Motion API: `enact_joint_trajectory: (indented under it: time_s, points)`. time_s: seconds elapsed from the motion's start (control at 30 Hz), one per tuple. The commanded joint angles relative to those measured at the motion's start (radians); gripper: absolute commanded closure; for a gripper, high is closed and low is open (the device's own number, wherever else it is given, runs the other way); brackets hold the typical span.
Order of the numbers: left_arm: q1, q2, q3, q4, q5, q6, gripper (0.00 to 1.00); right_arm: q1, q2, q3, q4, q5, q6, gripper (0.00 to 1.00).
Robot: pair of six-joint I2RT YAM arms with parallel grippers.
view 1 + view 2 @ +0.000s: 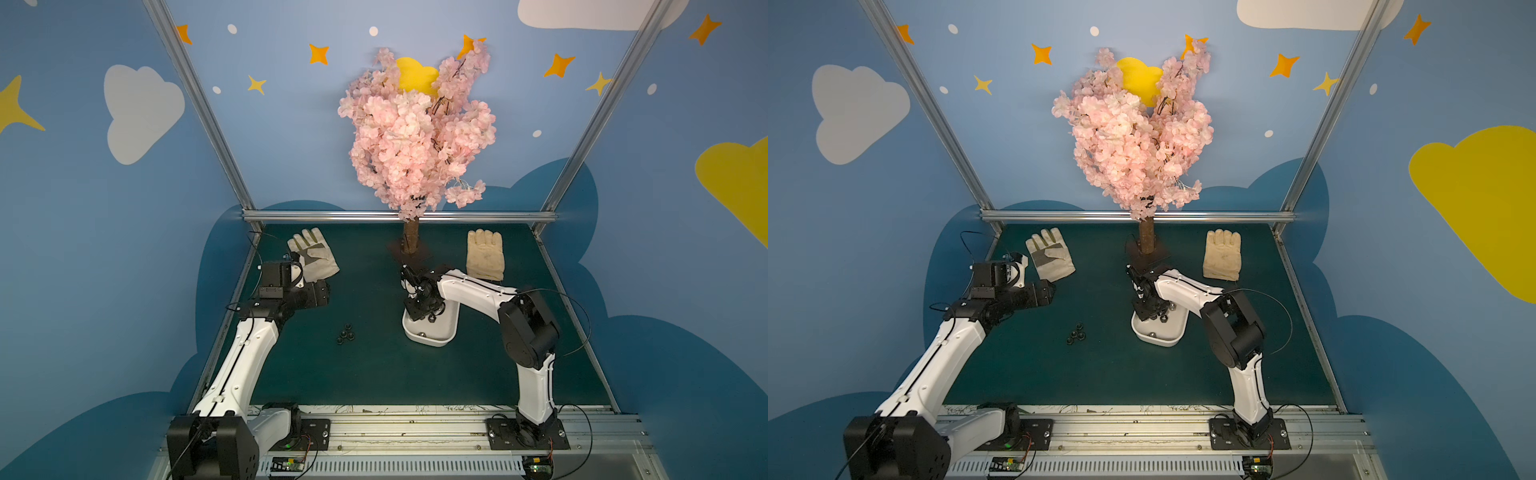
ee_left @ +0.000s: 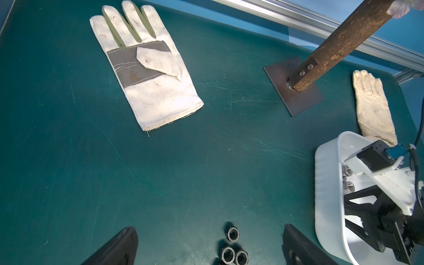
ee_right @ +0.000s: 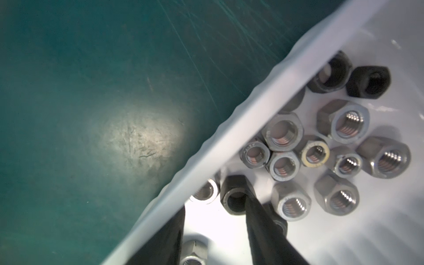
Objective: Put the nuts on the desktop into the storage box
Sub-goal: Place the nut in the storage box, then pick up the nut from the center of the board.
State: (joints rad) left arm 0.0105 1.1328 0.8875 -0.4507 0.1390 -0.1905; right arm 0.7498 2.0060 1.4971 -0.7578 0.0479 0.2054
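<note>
A few black nuts [image 1: 346, 332] [image 1: 1076, 333] lie together on the green desktop [image 1: 353, 382], left of the white storage box [image 1: 432, 343] [image 1: 1160, 343]. My left gripper [image 2: 210, 228] hangs open above the desktop, and those nuts [image 2: 232, 234] lie beyond its tips, touched by neither finger. My right gripper [image 3: 214, 206] [image 1: 419, 316] reaches down inside the storage box [image 3: 252, 103], its jaws open with bare white floor between them. A black nut [image 3: 236, 197] rests against one fingertip. Several silver and black nuts [image 3: 284, 133] lie on the box floor.
A pale glove with a grey palm patch [image 1: 313, 253] lies at the back left and a cream glove [image 1: 485, 253] at the back right. The pink blossom tree's trunk and base plate [image 1: 409, 245] stand at the back centre. Aluminium rails [image 1: 399, 216] edge the desktop.
</note>
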Motion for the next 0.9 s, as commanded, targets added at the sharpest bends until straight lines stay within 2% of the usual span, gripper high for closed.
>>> enact_joint_trajectory:
  time_s: [0.0,0.17,0.27,0.4,0.73,0.87]
  points:
    - [-0.002,-0.004,-0.008,0.007,0.004,-0.003,0.00,0.002,-0.080,-0.008,0.007,0.037,-0.004,0.51]
    - [-0.001,-0.002,-0.008,0.007,0.005,-0.002,0.00,0.025,-0.162,0.019,0.003,0.061,-0.029,0.50]
    - [-0.001,-0.001,-0.008,0.007,0.005,-0.004,0.00,0.070,-0.171,0.064,0.001,0.028,-0.065,0.48]
    - [-0.003,-0.004,-0.008,0.007,0.000,-0.003,0.00,0.146,-0.107,0.129,-0.007,-0.031,-0.094,0.39]
    - [-0.003,-0.008,-0.008,0.007,-0.003,-0.005,0.00,0.299,0.055,0.154,0.117,-0.129,-0.075,0.34]
    - [-0.004,-0.017,-0.012,0.008,-0.011,-0.005,0.00,0.340,0.149,0.216,0.120,-0.132,-0.071,0.33]
